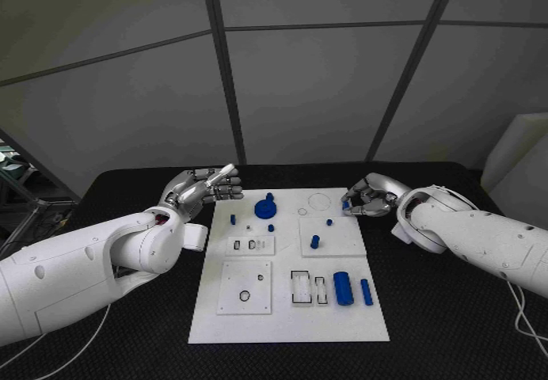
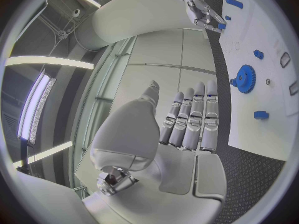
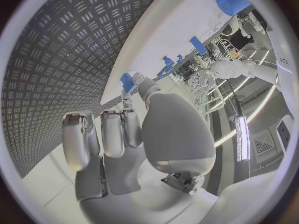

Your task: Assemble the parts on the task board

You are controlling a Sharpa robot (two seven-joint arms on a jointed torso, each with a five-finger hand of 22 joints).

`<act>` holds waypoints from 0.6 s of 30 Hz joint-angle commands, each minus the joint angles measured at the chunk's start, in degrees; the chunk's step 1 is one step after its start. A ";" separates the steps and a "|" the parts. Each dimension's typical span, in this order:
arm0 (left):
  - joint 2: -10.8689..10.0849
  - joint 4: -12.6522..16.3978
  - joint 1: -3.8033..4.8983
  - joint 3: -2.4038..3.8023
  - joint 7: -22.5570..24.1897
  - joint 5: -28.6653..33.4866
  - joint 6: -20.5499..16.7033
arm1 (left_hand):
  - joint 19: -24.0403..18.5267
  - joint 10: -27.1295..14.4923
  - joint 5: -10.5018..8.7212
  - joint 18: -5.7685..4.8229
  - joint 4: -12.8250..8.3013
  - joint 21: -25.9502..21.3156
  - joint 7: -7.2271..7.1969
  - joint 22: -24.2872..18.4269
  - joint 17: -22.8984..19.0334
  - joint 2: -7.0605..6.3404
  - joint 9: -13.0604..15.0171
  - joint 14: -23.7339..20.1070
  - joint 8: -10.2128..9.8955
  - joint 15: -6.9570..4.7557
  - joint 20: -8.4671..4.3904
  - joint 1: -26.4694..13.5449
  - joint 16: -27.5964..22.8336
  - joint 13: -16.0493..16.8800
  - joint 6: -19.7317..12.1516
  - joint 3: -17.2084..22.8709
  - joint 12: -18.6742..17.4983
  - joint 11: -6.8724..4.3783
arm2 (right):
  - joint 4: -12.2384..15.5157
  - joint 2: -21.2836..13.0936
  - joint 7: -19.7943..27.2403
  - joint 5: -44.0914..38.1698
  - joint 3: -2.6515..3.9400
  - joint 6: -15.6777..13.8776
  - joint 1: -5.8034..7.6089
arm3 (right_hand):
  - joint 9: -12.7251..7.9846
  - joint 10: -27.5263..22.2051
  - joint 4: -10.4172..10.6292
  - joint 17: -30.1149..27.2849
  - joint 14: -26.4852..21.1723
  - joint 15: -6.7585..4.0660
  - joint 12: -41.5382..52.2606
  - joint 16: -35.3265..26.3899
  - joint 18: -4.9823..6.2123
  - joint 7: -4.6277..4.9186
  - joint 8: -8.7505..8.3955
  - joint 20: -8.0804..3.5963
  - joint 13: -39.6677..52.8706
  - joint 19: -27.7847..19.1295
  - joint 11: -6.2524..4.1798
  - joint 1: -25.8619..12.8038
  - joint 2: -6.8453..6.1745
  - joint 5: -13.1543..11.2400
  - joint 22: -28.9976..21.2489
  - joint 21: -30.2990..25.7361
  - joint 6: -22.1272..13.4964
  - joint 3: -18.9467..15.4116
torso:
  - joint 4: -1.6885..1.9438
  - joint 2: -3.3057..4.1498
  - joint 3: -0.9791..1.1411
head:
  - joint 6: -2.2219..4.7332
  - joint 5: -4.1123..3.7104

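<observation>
Counting across the white board [image 1: 288,317], you have one blue gear [image 1: 265,208] near its far edge, two blue cylinders lying side by side near its right edge, the thicker one [image 1: 341,288] and the thinner one [image 1: 367,291], and several small blue pegs scattered over the far half; one peg [image 1: 314,242] stands on the raised plate right of centre. You also have four raised white plates on the board, some with dark slots.

Your left hand [image 1: 206,188] hangs over the black table [image 1: 445,317] just off the board's far left corner, fingers straight and close together, thumb apart, with nothing in it. In the left wrist view those fingers [image 2: 194,119] lie side by side, and the gear [image 2: 244,78] sits on the board beyond them.

Your right hand [image 1: 370,198] is at the board's far right corner, curled in. In the right wrist view a small blue piece [image 3: 127,80] sits at its fingertips, pinched there at the board's edge. The head view shows that piece at the curled fingertips, and the smallest pegs are too tiny to count surely.
</observation>
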 commanded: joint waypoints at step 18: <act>-0.09 0.02 0.07 0.06 0.36 -0.12 0.76 | 0.37 0.02 -0.29 -0.74 -0.33 0.09 0.22 -0.07 0.09 0.09 -0.06 0.30 -0.24 0.25 -0.09 -0.06 -0.25 -0.08 0.08 -0.19 -0.17 0.31 | -0.41 0.39 -0.82 -0.64 0.02 -1.00 0.10 | 1.35 2.08 -1.58 0.55 3.04 -1.24 0.41 0.53 -0.86 -1.51 1.79 -0.94 7.95 5.84 -1.57 0.20 2.72 0.35 15.09 0.37 5.90 1.87 | 0.01 -0.04 0.06 | -0.30 0.04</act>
